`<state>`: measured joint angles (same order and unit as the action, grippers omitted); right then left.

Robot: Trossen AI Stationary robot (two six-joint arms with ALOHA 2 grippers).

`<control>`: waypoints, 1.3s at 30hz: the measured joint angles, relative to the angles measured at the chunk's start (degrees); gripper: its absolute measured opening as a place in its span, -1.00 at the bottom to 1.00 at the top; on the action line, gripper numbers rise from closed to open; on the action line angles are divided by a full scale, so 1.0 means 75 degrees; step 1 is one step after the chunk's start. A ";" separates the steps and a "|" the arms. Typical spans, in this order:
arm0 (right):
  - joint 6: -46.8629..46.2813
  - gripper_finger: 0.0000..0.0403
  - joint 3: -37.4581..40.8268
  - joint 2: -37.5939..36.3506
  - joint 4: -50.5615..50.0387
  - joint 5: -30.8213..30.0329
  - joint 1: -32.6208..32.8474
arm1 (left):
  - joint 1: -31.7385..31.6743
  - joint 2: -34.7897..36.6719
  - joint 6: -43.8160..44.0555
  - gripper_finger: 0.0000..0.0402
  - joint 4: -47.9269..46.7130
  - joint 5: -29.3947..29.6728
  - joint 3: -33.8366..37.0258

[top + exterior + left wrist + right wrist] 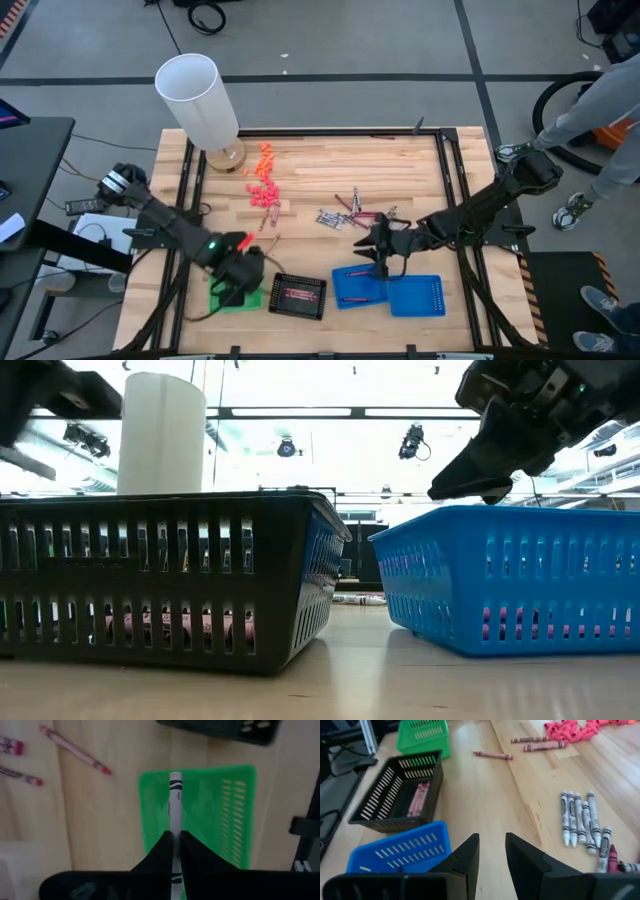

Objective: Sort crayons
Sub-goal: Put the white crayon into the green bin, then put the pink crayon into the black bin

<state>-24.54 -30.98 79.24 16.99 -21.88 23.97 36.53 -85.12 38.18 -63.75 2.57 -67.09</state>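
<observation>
black tray (160, 570), blue tray (510, 575), gap between

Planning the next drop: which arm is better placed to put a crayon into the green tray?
The left. Its pincer is shut on a silver-grey crayon directly above the green tray. The right pincer is open and empty, over by the blue tray.

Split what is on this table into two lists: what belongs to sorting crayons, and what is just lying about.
Part of the job:
- silver crayon held in left claw
- green tray
- black tray
- blue trays
- loose crayons
- right claw, open

Lying about:
- white cylinder
- orange and pink pieces
</observation>
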 joint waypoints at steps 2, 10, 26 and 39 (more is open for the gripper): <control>-0.0057 -0.48 -0.0003 0.0000 0.0044 -0.0115 0.0103 | 0.0471 0.0000 0.0414 -0.92 0.0006 0.0111 0.0000; -0.0078 -0.48 -0.0003 0.0000 0.0088 -0.0571 0.0340 | 0.1947 -0.0052 0.2072 -0.92 0.0586 0.1539 0.0411; -0.0072 -0.48 0.0000 0.0044 0.0183 -0.0736 0.0449 | 0.2186 -0.0055 0.3231 -0.70 0.2580 0.1567 0.2057; -0.0077 -0.48 0.0000 0.0044 0.0182 -0.0741 0.0498 | 0.1490 -0.0035 0.2454 -0.47 0.1583 0.1425 0.1080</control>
<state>-25.11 -30.98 79.57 18.35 -27.44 27.70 47.70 -85.38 56.58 -51.88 13.26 -58.99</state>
